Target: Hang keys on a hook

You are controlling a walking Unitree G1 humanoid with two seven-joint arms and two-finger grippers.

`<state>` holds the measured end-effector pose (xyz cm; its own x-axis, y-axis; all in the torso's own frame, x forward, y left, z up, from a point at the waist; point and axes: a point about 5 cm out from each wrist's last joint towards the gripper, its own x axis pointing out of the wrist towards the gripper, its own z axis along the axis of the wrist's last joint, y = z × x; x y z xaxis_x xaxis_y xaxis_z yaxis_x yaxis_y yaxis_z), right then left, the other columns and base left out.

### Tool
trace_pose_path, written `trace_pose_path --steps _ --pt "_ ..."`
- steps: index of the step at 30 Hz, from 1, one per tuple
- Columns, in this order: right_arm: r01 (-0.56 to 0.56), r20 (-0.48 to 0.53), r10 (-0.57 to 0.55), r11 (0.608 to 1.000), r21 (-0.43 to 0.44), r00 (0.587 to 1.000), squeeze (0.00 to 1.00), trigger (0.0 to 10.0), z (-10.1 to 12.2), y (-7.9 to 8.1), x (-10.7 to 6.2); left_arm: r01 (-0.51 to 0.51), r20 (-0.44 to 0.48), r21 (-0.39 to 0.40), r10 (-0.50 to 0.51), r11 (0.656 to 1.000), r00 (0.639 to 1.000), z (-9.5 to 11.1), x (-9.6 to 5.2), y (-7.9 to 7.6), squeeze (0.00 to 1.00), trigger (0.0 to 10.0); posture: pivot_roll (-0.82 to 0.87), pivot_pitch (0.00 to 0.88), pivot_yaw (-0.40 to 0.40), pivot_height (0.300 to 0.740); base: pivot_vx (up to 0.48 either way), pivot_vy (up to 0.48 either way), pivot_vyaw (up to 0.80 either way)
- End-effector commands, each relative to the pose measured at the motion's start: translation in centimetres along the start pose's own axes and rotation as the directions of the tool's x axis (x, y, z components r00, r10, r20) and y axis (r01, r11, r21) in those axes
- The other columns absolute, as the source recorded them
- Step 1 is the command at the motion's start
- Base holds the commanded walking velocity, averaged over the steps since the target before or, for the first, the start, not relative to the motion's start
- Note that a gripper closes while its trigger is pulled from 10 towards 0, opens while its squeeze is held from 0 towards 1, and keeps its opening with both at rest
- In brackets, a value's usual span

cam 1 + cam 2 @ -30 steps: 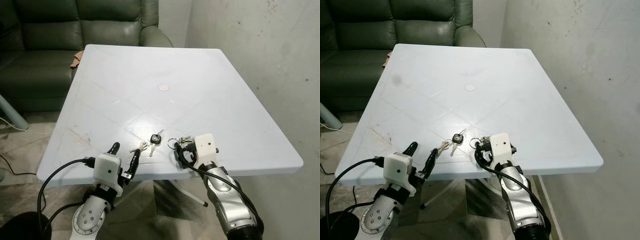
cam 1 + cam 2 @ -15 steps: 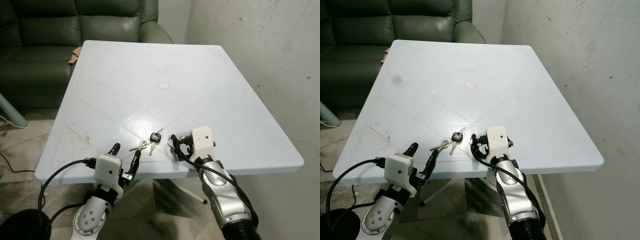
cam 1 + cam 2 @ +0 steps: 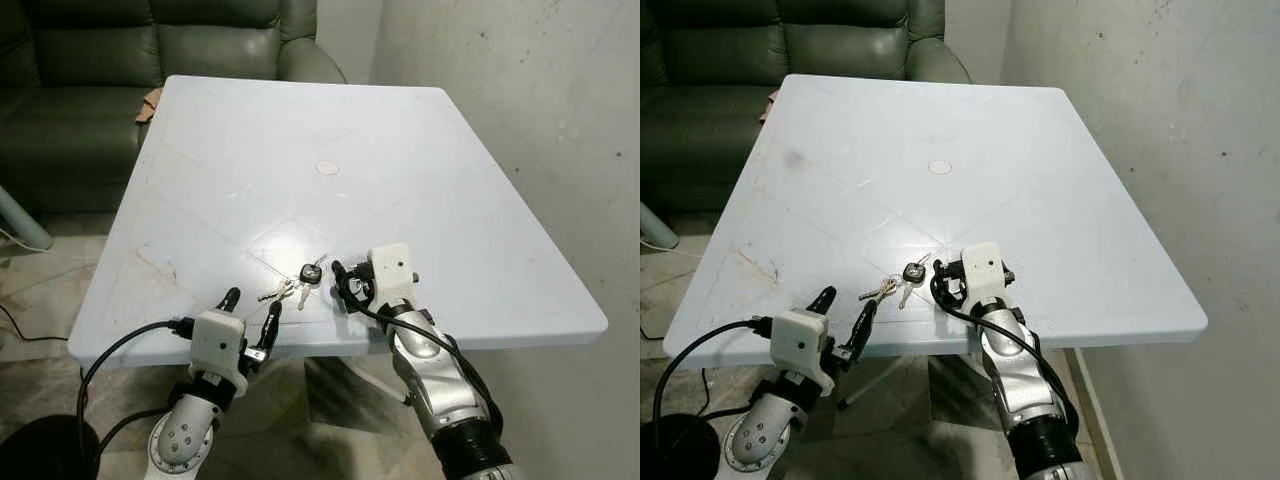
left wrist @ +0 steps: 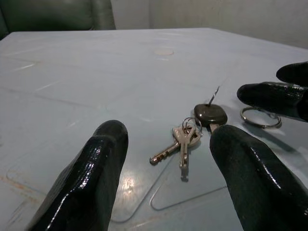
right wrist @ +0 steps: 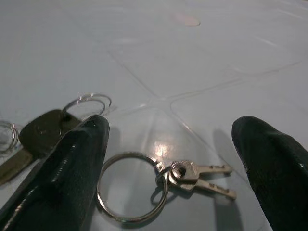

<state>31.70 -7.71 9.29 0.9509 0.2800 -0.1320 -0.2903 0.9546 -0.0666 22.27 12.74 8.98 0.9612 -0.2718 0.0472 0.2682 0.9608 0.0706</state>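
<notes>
A bunch with a black-headed key and silver keys point(image 3: 300, 280) lies near the front edge of the pale plastic table point(image 3: 300, 130). My left gripper point(image 3: 250, 310) is open just in front of it, at the table's edge; the bunch point(image 4: 185, 139) sits just beyond its fingertips. My right gripper point(image 3: 348, 285) is open, low over the table just right of that bunch. Between its fingers point(image 5: 67, 168) lies a second set, a large wire ring point(image 5: 132, 187) with two small silver keys point(image 5: 199, 175). The black key point(image 5: 43, 127) rests beside it.
A dark green sofa point(image 3: 80, 60) stands behind the table, with a brownish item point(image 3: 150, 100) on it by the table's far left corner. A bare wall point(image 3: 520, 100) runs along the right. A small round mark point(image 3: 327, 168) is at the table's middle.
My right gripper has moved left and forward over the table, closer to the black key bunch and over the ring set. The camera has shifted slightly. The left gripper is unchanged.
</notes>
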Motion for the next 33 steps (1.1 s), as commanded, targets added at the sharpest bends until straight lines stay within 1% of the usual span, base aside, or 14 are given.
trace_pose_path --steps 1,2,4,5,6,9,10,16,17,33 --pt "-0.016 -0.023 0.016 1.000 -0.003 1.000 0.00 9.1 -0.4 0.2 0.1 -0.006 0.003 0.011 0.005 1.000 1.000 0.2 -0.2 -0.1 0.00 10.0 -0.01 0.106 -0.086 0.740 0.000 0.000 0.00" --pt "-0.019 -0.025 0.019 1.000 -0.011 1.000 0.00 8.3 -0.5 0.3 0.0 -0.006 0.003 0.011 0.006 1.000 1.000 0.2 -0.3 -0.1 0.00 10.0 -0.01 0.106 -0.086 0.740 0.000 0.000 0.00" --pt "-0.023 -0.035 0.022 0.999 -0.026 0.999 0.00 7.2 -0.9 0.3 -0.1 -0.008 0.001 0.011 0.008 1.000 1.000 0.1 -0.3 -0.2 0.00 10.0 -0.01 0.110 -0.088 0.740 0.000 0.000 0.00" --pt "-0.023 -0.034 0.022 0.999 -0.029 0.999 0.00 5.2 -1.0 0.3 -0.2 -0.009 0.001 0.011 0.009 1.000 1.000 0.2 -0.3 -0.2 0.00 10.0 -0.01 0.113 -0.088 0.740 0.000 0.000 0.00" --pt "-0.022 -0.044 0.021 0.999 -0.030 0.999 0.00 4.5 -1.2 0.2 -0.2 -0.012 0.002 0.012 0.012 1.000 1.000 0.2 -0.3 -0.1 0.00 10.0 -0.01 0.115 -0.088 0.740 0.000 0.000 0.00" --pt "-0.019 -0.050 0.018 0.999 -0.035 0.999 0.00 4.5 -1.3 0.2 -0.3 -0.013 0.002 0.011 0.013 1.000 1.000 0.2 -0.3 -0.1 0.00 10.0 -0.01 0.115 -0.088 0.740 0.000 0.000 0.00" --pt "-0.021 -0.047 0.019 0.999 -0.033 0.999 0.00 1.0 -1.4 0.1 -0.3 -0.013 0.002 0.012 0.013 1.000 1.000 0.2 -0.2 -0.1 0.00 10.0 -0.01 0.117 -0.086 0.740 0.000 0.000 0.00" --pt "-0.023 -0.043 0.022 0.999 -0.031 0.999 0.00 1.0 -1.4 0.0 -0.3 -0.015 0.001 0.013 0.015 1.000 1.000 0.2 -0.2 -0.1 0.00 10.0 -0.01 0.117 -0.086 0.740 0.000 0.000 0.00" --pt "-0.009 -0.032 0.008 0.999 -0.037 0.999 0.00 0.0 -1.3 -0.2 -0.3 -0.013 0.003 0.015 0.013 1.000 1.000 0.2 -0.1 -0.1 0.00 10.0 -0.02 0.117 -0.084 0.740 0.000 0.000 0.00" --pt "0.020 -0.018 -0.021 0.999 -0.049 1.000 0.00 0.0 -1.3 -0.7 -0.4 -0.008 0.011 0.036 0.008 0.999 1.000 0.4 0.4 0.0 0.00 10.0 -0.03 0.109 -0.079 0.740 0.000 0.000 0.00"
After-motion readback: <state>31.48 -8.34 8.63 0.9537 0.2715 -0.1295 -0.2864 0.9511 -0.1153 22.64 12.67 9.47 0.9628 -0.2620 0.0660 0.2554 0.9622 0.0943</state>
